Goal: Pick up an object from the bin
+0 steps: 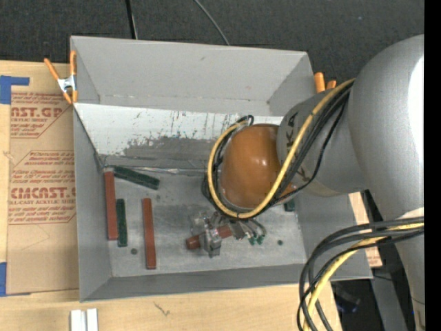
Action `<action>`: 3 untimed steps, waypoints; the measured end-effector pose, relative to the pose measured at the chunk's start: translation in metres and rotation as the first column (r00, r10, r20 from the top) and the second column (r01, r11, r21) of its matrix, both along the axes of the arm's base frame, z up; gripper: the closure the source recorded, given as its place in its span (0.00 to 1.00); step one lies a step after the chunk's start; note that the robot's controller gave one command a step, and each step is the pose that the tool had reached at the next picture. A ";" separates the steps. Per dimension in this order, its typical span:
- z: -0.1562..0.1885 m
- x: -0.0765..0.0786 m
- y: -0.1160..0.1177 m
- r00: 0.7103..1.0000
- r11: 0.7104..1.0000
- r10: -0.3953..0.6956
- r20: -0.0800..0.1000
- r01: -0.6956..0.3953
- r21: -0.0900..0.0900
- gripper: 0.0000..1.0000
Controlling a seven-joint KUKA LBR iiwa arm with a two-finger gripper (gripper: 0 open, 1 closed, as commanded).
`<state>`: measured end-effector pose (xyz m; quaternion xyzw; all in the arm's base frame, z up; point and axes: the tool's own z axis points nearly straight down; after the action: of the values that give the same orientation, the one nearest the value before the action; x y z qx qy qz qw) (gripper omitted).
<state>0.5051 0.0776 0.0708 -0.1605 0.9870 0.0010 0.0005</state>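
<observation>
The short red-brown piece (195, 241) is the thing nearest to the pincer. It lies on the floor of the bin, in the lower middle part, near the front wall.

The biggest thing I see from my station is the grey metal bin, with sloping walls and a scratched floor. Next is the arm (386, 129), a thick silver-grey body that enters from the right and covers the right corner of the bin. Yellow and black cables (324, 267) run along it in loops. The round orange cover (251, 164) on the wrist hangs over the right half of the floor.

On the left half of the floor there are four long sticks. One red-brown stick (110, 205) lies along the left wall. A second red-brown stick (148, 233) lies nearly parallel to it, more to the middle. Between them is a dark green stick (121, 223), just beside the first one. A tilted dark green stick (136, 178) lies above them, near the back wall.

The pincer (215, 238) is low, just under the orange cover. It touches or nearly touches the short red-brown piece; I cannot tell which. I also cannot tell if the pincer is spread or pressed together. A small green thing (258, 238) lies just to its right.
</observation>
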 end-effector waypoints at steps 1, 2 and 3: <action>0.033 0.001 0.000 1.000 1.000 -0.012 -0.006 0.012 -0.002 1.00; 0.100 0.012 0.003 1.000 1.000 -0.020 -0.004 0.020 -0.002 1.00; 0.021 0.005 0.017 0.998 0.998 -0.067 -0.008 0.067 -0.002 0.00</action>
<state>0.5098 0.0944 0.0919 -0.1274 0.9919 0.0008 -0.0036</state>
